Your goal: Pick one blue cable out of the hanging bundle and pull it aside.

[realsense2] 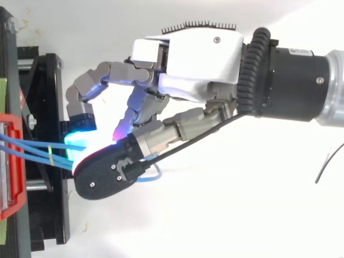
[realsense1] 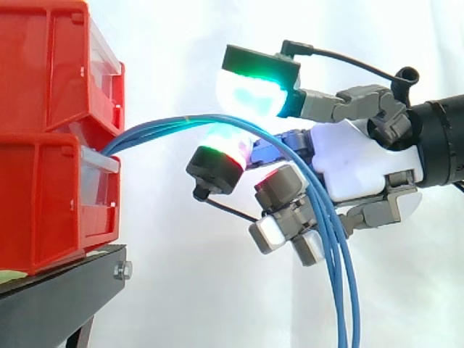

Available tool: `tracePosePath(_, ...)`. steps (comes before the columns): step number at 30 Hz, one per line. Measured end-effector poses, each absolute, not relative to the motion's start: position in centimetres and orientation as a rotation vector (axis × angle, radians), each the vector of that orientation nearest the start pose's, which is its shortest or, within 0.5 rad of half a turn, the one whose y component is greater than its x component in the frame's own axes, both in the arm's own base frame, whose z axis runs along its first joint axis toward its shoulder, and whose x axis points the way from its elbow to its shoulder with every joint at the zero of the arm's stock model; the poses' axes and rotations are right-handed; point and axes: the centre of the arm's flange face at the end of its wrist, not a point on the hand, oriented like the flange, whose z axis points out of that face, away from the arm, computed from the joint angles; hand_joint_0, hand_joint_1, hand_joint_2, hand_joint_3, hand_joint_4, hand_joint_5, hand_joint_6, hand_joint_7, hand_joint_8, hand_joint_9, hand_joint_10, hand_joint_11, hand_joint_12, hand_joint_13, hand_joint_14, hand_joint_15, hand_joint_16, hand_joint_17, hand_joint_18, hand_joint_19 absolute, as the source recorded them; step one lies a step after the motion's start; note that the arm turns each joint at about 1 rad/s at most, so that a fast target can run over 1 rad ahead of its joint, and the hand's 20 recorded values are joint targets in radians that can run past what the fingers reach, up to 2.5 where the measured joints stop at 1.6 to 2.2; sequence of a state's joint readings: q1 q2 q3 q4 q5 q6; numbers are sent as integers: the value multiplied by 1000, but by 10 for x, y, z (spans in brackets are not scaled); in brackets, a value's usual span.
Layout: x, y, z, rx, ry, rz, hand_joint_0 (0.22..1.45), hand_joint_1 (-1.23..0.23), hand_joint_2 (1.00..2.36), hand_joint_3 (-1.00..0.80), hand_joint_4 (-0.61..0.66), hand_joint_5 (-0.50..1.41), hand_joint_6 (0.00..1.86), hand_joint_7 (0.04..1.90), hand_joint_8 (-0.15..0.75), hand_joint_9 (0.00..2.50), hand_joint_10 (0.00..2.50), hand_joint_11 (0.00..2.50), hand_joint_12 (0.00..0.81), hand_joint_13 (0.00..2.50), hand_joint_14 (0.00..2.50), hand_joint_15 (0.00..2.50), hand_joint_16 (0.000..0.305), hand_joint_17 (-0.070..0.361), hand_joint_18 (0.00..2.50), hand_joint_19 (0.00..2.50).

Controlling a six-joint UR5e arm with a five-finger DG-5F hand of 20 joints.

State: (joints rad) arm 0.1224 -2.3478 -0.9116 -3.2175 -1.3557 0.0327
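- Stacked red plastic bins [realsense1: 43,196] stand on a black metal stand [realsense1: 65,290] at the left of the side view, with a white curtain [realsense1: 181,290] behind.
- The bundle of thin blue cables [realsense1: 156,127] leaves the front of the bins, between the upper and the lower one. It arches rightward, then drops in front of the hand and runs off the bottom edge.
- A small yellow-green band [realsense2: 49,154] circles the strands near the bins in the top view.
- The robot's grey and white hand [realsense1: 362,159] enters from the right, level with the top of the arch.
- Hand state: closed about the bundle. One broad pad glowing green and cyan [realsense1: 254,90] sits just above the strands. A curled finger's pad showing red and green [realsense1: 217,163] sits just below them.
- Several strands pass through that narrow gap together. It cannot be told whether any one strand is separated from the rest.
- The remaining fingers are curled below the palm, behind the hanging strands.
- In the top view a short loop of blue cable shows beside the black back of the broad pad.
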Motion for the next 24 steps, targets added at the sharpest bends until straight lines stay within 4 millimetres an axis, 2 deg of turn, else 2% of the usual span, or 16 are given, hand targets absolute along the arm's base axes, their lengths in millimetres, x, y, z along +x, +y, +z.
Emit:
tracePosePath(7, 777, -58, 303, 1387, 1276, 1044, 639, -866, 1008, -409, -12, -106, 892, 1265, 327, 1201, 19, 1089, 348, 1001, 22, 630, 48, 109, 1075, 579)
tracePosePath(13, 777, -58, 303, 1387, 1280, 1044, 757, -973, 1000, -500, -204, -93, 920, 1300, 282, 1224, 20, 1063, 323, 1007, 24, 612, 45, 102, 1070, 511)
tracePosePath(24, 777, -58, 302, 1389, 1280, 1044, 729, -984, 1000, -500, -272, -83, 934, 1251, 250, 1232, 19, 1025, 311, 1017, 23, 623, 43, 97, 1048, 521)
